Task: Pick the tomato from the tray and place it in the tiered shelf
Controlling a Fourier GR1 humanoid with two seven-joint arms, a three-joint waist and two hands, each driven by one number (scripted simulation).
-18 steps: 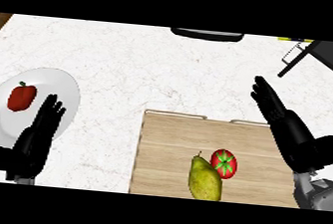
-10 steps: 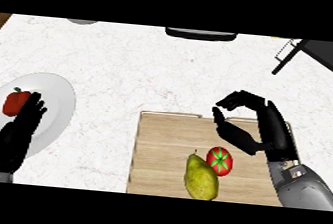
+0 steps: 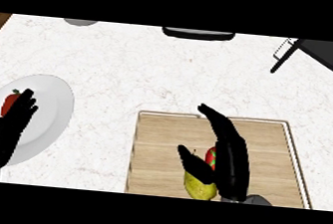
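Black right hand (image 3: 225, 154) narrows over the pale wooden tray (image 3: 269, 158), fingers together and curving upward and thumb at lower left, likely bracketing the round red tomato (image 3: 210, 158) beside a yellow-green pear (image 3: 198, 186). Left hand (image 3: 9, 125) rests open across the white plate (image 3: 51, 109). Dark-framed tiered shelf (image 3: 308, 51) waits at one o'clock.

The small round red tomato (image 3: 210, 157) with green top lies on the flat wooden tray (image 3: 269, 158), lower middle of the frame, mostly hidden.
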